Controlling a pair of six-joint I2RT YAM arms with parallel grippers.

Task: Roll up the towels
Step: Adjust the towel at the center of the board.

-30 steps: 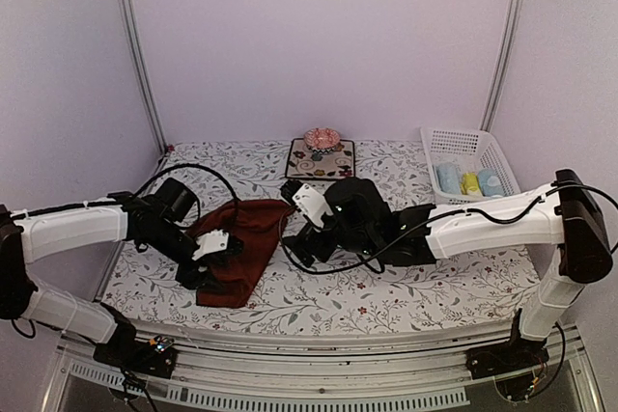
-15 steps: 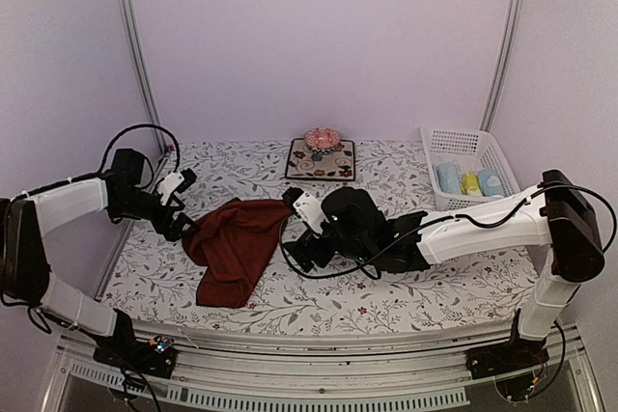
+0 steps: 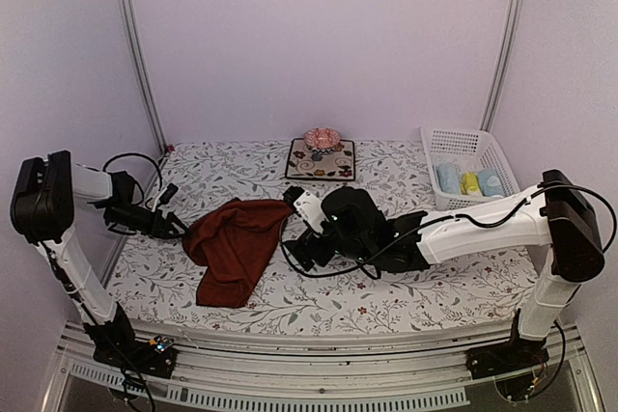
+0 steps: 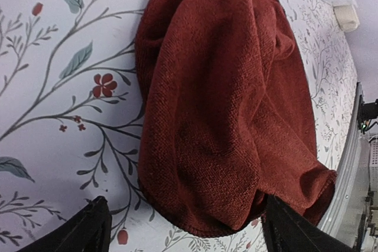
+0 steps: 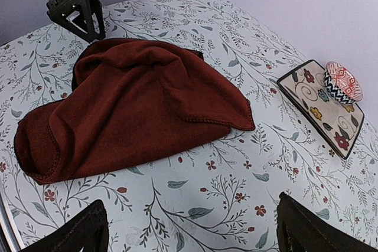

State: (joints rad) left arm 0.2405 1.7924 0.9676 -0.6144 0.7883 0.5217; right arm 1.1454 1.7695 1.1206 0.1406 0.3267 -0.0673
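The dark red towel (image 3: 237, 243) lies crumpled and partly folded on the floral table cover. In the left wrist view the towel (image 4: 224, 104) fills the middle. My left gripper (image 3: 177, 230) is open at the towel's left end, and one bunched end lies between its spread fingers (image 4: 94, 228). My right gripper (image 3: 295, 254) is open and empty just right of the towel, hovering over bare cover. In the right wrist view the towel (image 5: 136, 104) lies ahead of the fingers (image 5: 82, 231), with the left gripper (image 5: 88, 30) at its far edge.
A white basket (image 3: 462, 142) at the back right holds rolled pale blue (image 3: 448, 178) and yellow (image 3: 470, 183) towels. A square dark floral mat (image 3: 321, 158) with a small patterned bowl (image 3: 323, 138) sits at the back centre. Purple walls enclose the table.
My left gripper has drawn back from the towel's front part to its left end, and the left arm has folded against the left wall. The towel has not spread. The right arm shifted slightly.
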